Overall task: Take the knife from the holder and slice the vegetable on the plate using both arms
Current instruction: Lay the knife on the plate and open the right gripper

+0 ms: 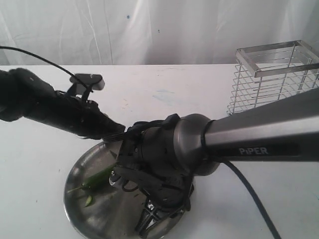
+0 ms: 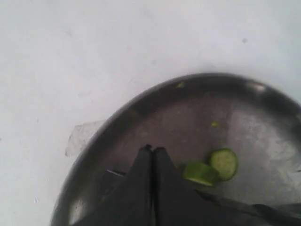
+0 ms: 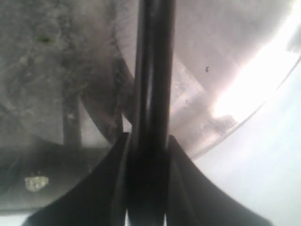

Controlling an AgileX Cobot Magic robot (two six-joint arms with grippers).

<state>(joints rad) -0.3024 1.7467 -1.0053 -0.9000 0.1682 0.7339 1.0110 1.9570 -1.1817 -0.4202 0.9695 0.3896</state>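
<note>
White desk (image 1: 164,84) bears the plate (image 1: 75,174) with the vegetable (image 1: 99,177) and cut slices (image 2: 225,162), where my right jaws grip the knife (image 3: 153,70) and my left jaws are pressed shut beside those slices.

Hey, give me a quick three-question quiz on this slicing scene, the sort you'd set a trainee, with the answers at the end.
1. True or false: the left gripper is shut with nothing between its fingers.
2. What does the right gripper clamp? A a spoon; B the knife; C a cloth.
3. Fill in: two cut green slices lie on the ____.
Key: 1 true; 2 B; 3 plate.
</note>
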